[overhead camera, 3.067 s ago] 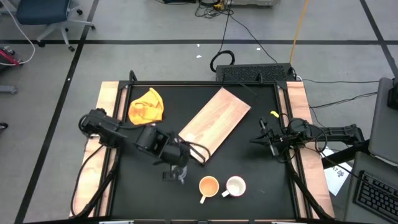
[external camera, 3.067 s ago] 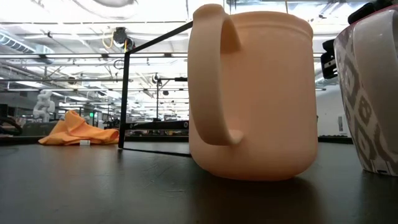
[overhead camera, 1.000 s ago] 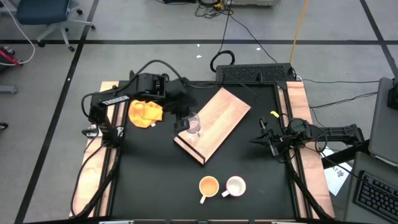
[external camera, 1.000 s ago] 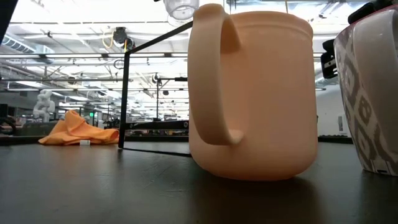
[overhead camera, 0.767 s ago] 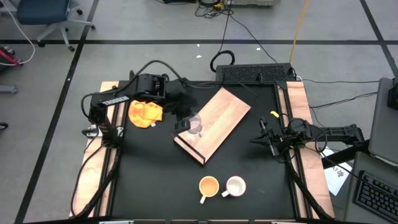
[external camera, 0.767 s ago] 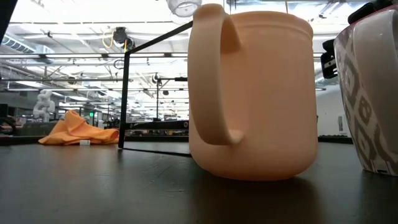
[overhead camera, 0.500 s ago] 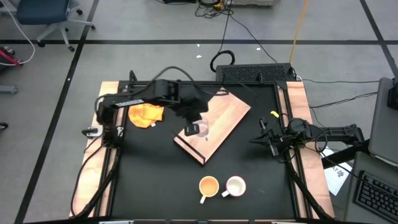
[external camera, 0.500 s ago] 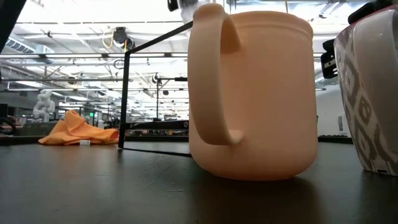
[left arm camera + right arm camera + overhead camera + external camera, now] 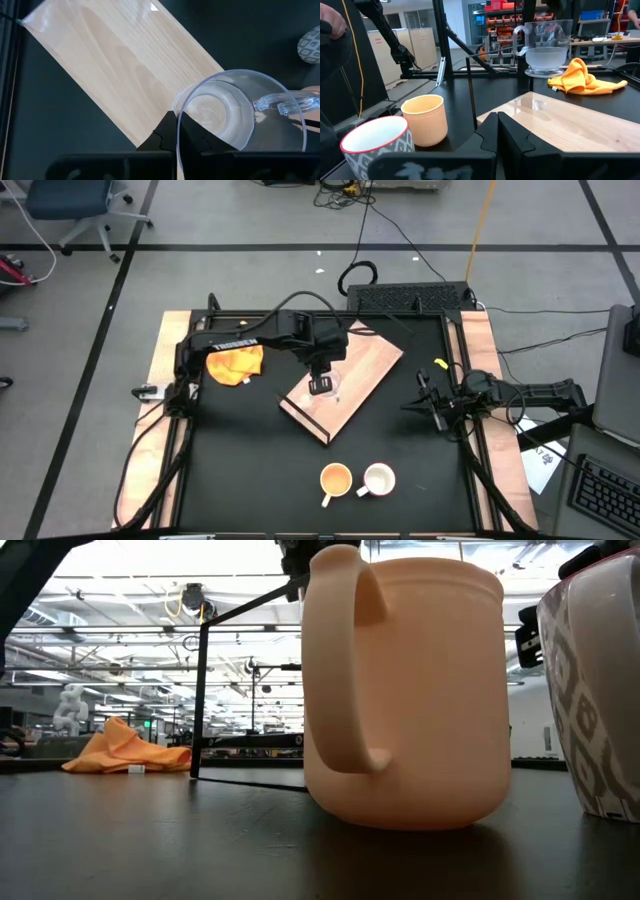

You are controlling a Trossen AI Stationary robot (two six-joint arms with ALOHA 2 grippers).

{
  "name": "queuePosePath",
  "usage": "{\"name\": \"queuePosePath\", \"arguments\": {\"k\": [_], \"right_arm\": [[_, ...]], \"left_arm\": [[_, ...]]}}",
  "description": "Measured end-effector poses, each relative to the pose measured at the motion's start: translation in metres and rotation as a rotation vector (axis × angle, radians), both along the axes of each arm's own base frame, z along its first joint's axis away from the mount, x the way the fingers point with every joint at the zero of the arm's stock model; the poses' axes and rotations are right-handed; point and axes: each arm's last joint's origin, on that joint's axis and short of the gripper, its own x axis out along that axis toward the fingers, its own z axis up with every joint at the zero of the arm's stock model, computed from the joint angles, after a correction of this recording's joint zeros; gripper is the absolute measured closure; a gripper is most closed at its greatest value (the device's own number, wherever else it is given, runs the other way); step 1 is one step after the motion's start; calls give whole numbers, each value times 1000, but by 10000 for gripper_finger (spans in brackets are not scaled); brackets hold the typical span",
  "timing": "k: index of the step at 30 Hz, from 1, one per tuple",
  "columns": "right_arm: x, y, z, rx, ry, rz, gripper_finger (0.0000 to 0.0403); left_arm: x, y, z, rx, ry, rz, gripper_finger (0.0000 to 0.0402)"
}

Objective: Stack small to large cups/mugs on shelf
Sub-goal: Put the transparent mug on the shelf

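My left hand (image 9: 321, 383) hangs over the shelf (image 9: 360, 365), fingers pressed together on the rim of the clear glass cup (image 9: 235, 112); the cup sits just beneath my wrist, its handle on the far side from my fingers, and the light wood shows straight through its base; from the right wrist view the cup (image 9: 543, 46) appears to ride a little above the board rather than on it, though I cannot tell the gap for sure. My right hand (image 9: 428, 404) waits at the right edge of the counter (image 9: 240, 470), well apart from my left, its fingers closed on nothing.

I judge this to be the first placement: the smallest vessel goes down first; the next move calls for lowering it level until the base meets the wood, then spreading my fingers and lifting clear without tipping it.

Counting: three vessels in all; one glass cup in my grip; one yellow-orange mug (image 9: 335, 480) and one white mug (image 9: 379, 479), side by side on the counter, well away from my left hand toward the near edge and not yet moved; one shelf; one yellow cloth (image 9: 234, 362) just beside my left arm.
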Motion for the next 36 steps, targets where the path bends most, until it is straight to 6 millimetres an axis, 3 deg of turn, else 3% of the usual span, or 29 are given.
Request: {"name": "queuePosePath", "arguments": {"k": [21,32,36], "right_arm": [[0,0,0,0,0,0,403],[0,0,0,0,0,0,403],[0,0,0,0,0,0,403]], "left_arm": [[6,-14,-7,-22,-10,-5,401],[13,-30,-42,1,44,-8,401],[13,-31,-46,-2,52,-7,401]]}}
